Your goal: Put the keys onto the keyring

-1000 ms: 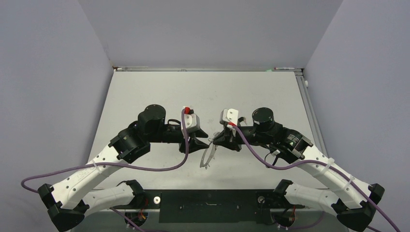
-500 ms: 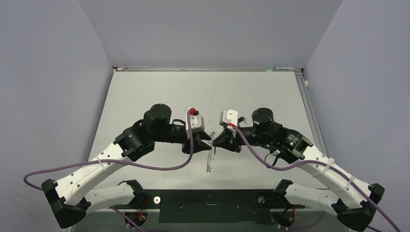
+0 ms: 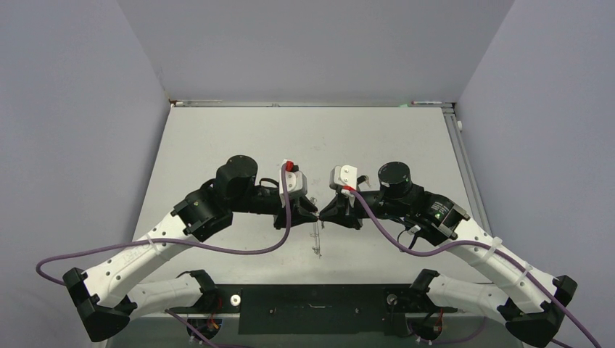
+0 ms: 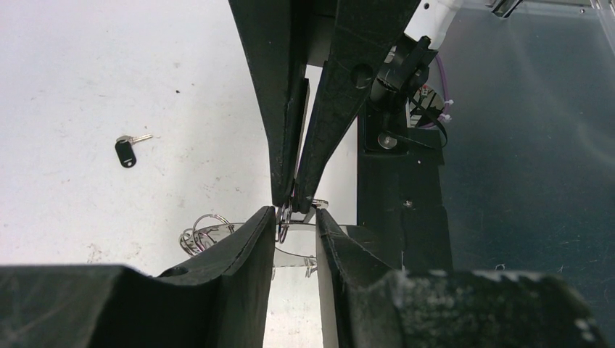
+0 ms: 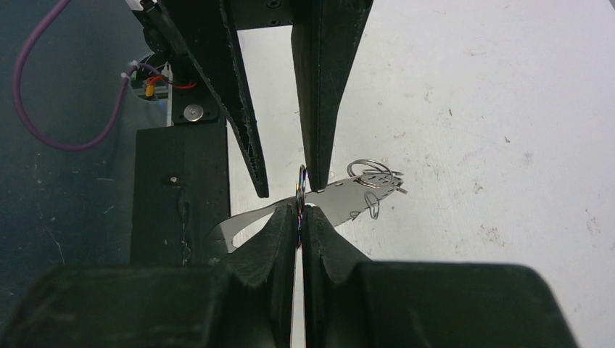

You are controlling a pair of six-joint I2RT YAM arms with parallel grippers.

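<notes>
The keyring point(image 3: 316, 239) hangs edge-on below the two grippers, which meet tip to tip above mid-table. My right gripper point(image 5: 300, 214) is shut on one small wire loop point(image 5: 301, 190) of the keyring, and the grey hoop point(image 5: 341, 197) runs front to back below the grippers with more loops on it. The left gripper point(image 4: 296, 214) stands narrowly open, its fingers either side of that pinched loop and of the right gripper's tips point(image 4: 290, 201). One key point(image 4: 127, 151), black-headed with a short silver blade, lies on the table behind the right gripper. Neither gripper holds a key.
A black mounting plate point(image 3: 312, 308) runs along the near edge between the arm bases. Grey walls close in the left, right and back sides. Purple cables point(image 3: 217, 250) loop off both wrists. The white tabletop point(image 3: 304, 138) stretches behind the grippers.
My left arm has swung right until its tips meet the right gripper, and its jaws have narrowed. The hanging keyring has turned from a visible loop to edge-on. The right gripper has stayed put.
</notes>
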